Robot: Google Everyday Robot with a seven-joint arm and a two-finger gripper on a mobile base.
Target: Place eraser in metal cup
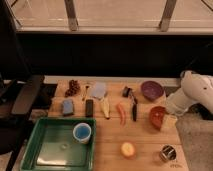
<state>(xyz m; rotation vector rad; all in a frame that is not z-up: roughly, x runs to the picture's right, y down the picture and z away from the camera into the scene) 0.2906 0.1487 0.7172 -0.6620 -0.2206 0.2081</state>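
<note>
Tray [55, 121] and cup [167, 152] sit nearest us. Our gripper [169, 121] hangs by the red bowl [156, 115], grip we cannot tell; eraser [89, 107] at its nine o'clock, lengthwise twelve-to-six.

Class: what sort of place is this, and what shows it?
Probably an office or lab: wooden table by a window, office chair beside it, green tray. The robot's pincer hangs by the red bowl.
</note>
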